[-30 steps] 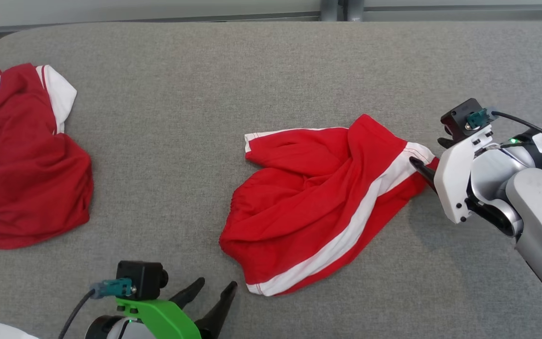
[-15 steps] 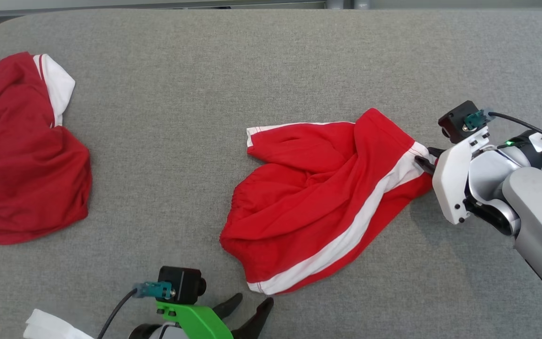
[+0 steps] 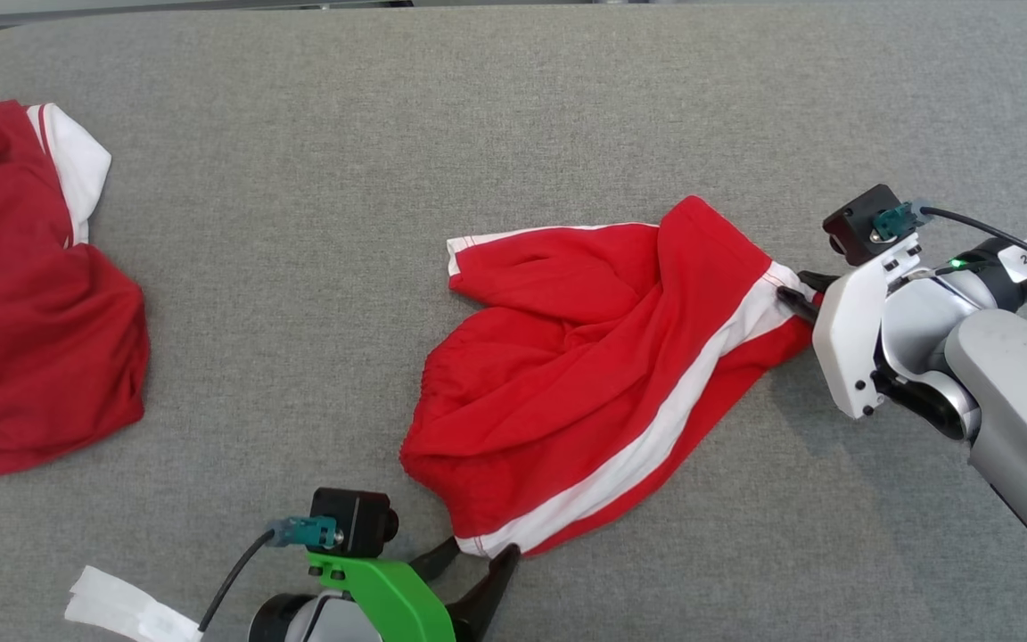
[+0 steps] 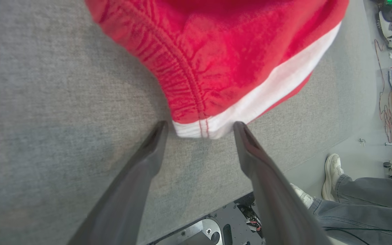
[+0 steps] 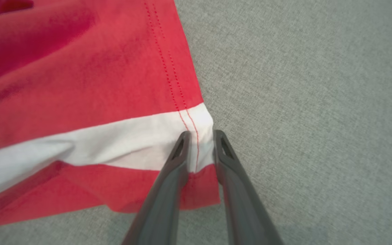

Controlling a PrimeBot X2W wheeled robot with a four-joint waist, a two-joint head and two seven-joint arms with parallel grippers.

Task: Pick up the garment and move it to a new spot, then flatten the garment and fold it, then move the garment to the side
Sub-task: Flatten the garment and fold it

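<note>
- The garment (image 3: 603, 374), a pair of bright red shorts with a white side stripe, lies crumpled around the middle of the grey tabletop (image 3: 299, 267), a little towards my right side.
- My right pincer (image 3: 794, 294) is at the far right corner of the shorts. In the right wrist view the pincer (image 5: 199, 134) is almost closed, its two dark fingers nipping the stitched hem of the garment (image 5: 80, 85) right where the white stripe ends.
- Around that grip the fabric lies low on the tabletop, with a red fold tucked under the stripe.
- My left pincer (image 3: 480, 553) sits at the near edge of the shorts, by the lower end of the white stripe.
- In the left wrist view the pincer (image 4: 200, 125) is spread wide. One finger stands on each side of the white corner of the garment (image 4: 216, 51), next to the gathered elastic waistband, and it holds nothing.
- A second red garment (image 3: 23, 294), darker and with white trim, lies heaped at the far left of the tabletop, well apart from the shorts.
- The white strip (image 3: 121, 611) at the near left is a tag on my left arm.
- Past the tabletop edge, the left wrist view shows a person's pale shoe (image 4: 333, 170) and grey trouser leg on the floor.
</note>
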